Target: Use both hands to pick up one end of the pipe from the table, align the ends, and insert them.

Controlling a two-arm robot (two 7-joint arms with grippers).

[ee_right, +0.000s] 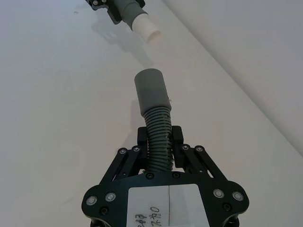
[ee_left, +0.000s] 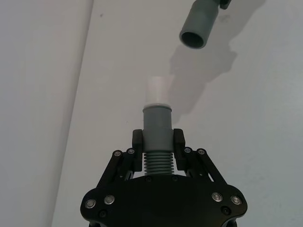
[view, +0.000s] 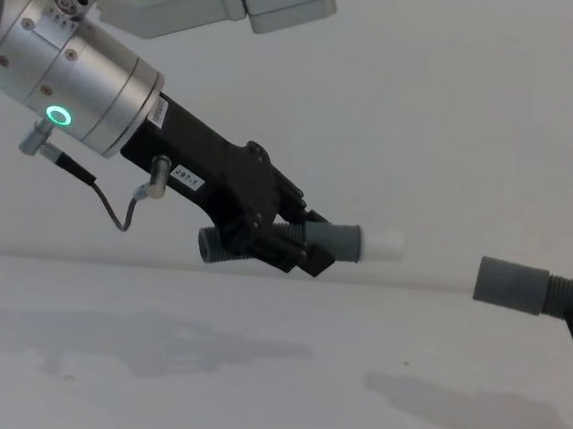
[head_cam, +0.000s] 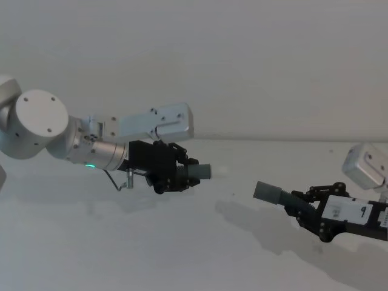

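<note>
While both pieces hang above the worktop, left pincer clamping white-tipped cuff, right pincer clamping ribbed hose behind open cuff: alignment step; closing and centring judged next.

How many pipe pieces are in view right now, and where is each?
2. One pipe piece, white-tipped, is held in the left end effector above the table. The other is in the right end effector, its cuff facing the first across a gap.
</note>
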